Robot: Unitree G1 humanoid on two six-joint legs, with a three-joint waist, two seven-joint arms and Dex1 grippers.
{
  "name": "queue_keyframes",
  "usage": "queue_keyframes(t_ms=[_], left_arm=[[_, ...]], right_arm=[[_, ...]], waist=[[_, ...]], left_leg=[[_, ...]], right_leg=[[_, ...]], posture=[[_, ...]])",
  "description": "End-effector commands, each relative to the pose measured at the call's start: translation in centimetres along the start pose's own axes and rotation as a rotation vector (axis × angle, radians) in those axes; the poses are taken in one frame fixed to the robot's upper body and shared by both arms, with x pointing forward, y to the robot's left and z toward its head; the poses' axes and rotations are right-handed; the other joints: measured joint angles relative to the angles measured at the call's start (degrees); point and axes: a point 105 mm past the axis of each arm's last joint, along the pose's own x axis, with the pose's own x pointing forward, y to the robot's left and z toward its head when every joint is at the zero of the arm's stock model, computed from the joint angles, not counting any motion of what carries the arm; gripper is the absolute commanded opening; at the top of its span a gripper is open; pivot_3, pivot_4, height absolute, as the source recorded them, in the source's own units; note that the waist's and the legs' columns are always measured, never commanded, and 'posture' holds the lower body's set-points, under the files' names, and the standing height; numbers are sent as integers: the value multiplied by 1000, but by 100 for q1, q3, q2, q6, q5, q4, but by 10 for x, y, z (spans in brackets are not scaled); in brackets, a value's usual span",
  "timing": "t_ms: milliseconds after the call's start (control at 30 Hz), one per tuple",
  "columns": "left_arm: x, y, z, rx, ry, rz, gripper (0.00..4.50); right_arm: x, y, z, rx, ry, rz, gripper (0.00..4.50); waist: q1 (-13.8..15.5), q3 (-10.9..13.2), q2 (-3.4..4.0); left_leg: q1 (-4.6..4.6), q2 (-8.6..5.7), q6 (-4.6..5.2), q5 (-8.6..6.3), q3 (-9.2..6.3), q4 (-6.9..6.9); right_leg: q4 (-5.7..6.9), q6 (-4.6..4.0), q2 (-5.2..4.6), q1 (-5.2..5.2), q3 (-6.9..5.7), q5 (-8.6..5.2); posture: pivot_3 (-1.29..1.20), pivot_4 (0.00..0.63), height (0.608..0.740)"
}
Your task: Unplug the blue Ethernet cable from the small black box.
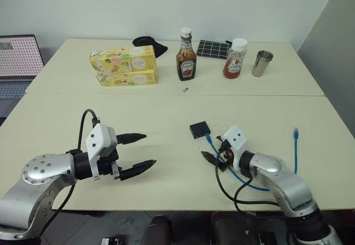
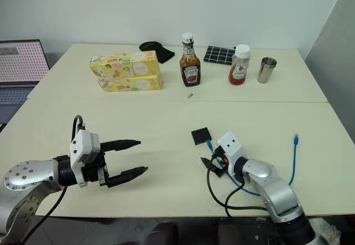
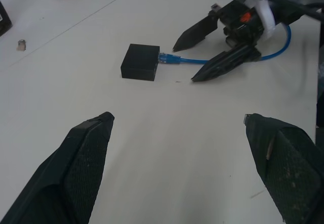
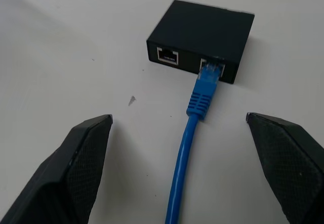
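The small black box [image 4: 201, 37] lay flat on the near half of the counter [image 1: 166, 112], a little right of centre. The blue Ethernet cable [image 4: 190, 148] was plugged into one of the two ports on the box's side; the port beside it stood vacant. From the box the cable ran back under the right arm, curved along the counter and ended with its free plug [image 1: 295, 129] lying near the right edge.

The right pincer [image 1: 214, 151] was released, its fingers spread wide, one either side of the cable just short of the box and touching neither. The left pincer [image 1: 137, 153] was likewise released and grasping nothing, held above bare counter well left of the box and pointed toward it.

On the far half stood two stacked yellow cartons [image 1: 123, 65], a sauce bottle [image 1: 186, 55], a red jar [image 1: 235, 59], a metal cup [image 1: 262, 63], a black grid pad [image 1: 213, 49] and a black cloth [image 1: 152, 44]. A laptop [image 1: 16, 62] sat at the left
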Motion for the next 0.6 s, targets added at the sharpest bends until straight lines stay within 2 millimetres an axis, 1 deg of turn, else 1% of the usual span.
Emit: queue_keyframes(t_ms=[33,67,100,167,200,433,567,600], left_arm=[[2,-3,4,27,-7,-29,4500],[2,-3,4,28,-8,-32,4500],[3,-3,3,28,-9,-36,4500],[4,-4,3,30,-12,-42,4500],[4,-4,3,29,-14,-47,4500],[6,-5,-2,26,-15,-42,4500],[7,-3,-5,26,-16,-21,4500],[7,-2,-5,15,-16,-16,4500]], right_arm=[[6,-7,-3,-3,24,-81,4121],[8,-7,-4,2,27,-96,4008],[9,-8,-4,7,31,-109,3697],[10,-11,-4,3,40,-130,3272],[10,-13,-4,0,44,-137,2966],[8,-24,-4,-58,61,-161,1231],[4,-29,3,-116,47,-152,173],[3,-30,8,-148,32,-139,126]], waist=[[-4,0,0],[-4,0,0],[-5,0,0],[-5,-1,-1],[-5,-1,-1],[-4,-1,0],[15,-1,-1],[15,-1,0]], left_leg=[[1,0,0,0,0,0],[2,0,0,0,0,0],[3,0,0,0,1,0],[4,0,0,0,0,0],[4,0,0,0,0,0],[3,0,0,0,-1,0],[2,-1,1,0,-4,1],[2,0,1,0,-4,2]], right_leg=[[0,0,0,0,1,0],[1,0,0,0,0,0],[2,0,0,0,1,0],[3,0,2,1,0,0],[4,0,2,0,0,0],[4,0,1,1,0,0],[3,0,1,3,-3,0],[3,1,1,4,-3,0]], posture=[[0,150,740],[0,150,740],[0,150,740],[0,150,740],[0,150,740],[0,150,740],[0,150,740],[0,150,740]])
